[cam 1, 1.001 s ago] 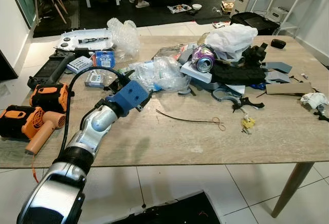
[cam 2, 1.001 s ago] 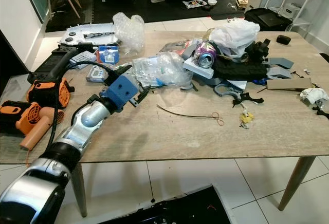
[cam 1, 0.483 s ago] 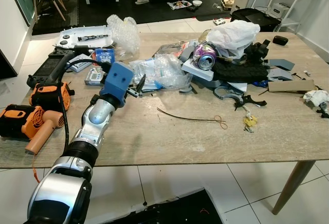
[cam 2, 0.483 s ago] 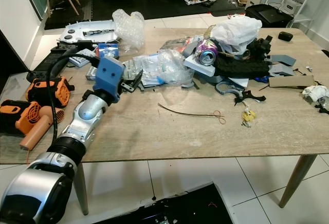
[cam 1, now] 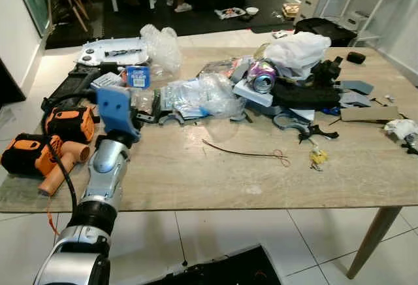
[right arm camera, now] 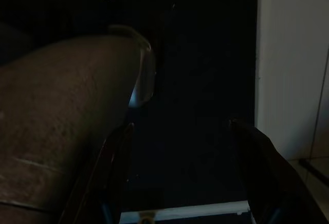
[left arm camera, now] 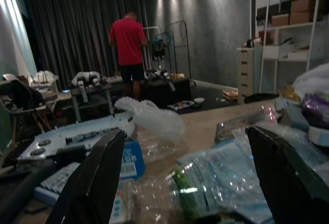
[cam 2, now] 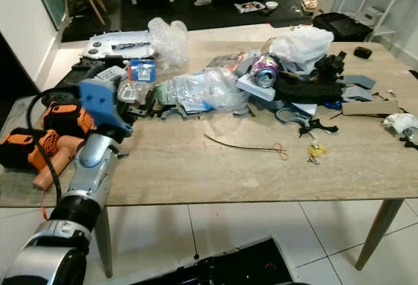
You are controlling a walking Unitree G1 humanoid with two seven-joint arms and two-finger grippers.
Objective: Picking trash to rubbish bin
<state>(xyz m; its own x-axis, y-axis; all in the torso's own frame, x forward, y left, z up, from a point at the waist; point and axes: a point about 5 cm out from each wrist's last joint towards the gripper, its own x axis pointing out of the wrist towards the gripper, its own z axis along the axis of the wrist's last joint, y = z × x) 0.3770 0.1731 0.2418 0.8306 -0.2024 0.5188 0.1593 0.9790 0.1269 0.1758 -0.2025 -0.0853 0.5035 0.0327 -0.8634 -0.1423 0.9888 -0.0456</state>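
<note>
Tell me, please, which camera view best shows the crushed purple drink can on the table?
The right eye view: the purple can lies unobstructed in the clutter, top toward the camera. The left eye view shows much the same; the left wrist view catches a blurred purple edge.

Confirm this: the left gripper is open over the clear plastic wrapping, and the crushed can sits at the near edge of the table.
Not quite. The left gripper is open over the clear plastic wrapping, but the crushed can lies in the pile at the far side of the table, beside the white plastic bag. The left eye view shows it.
</note>
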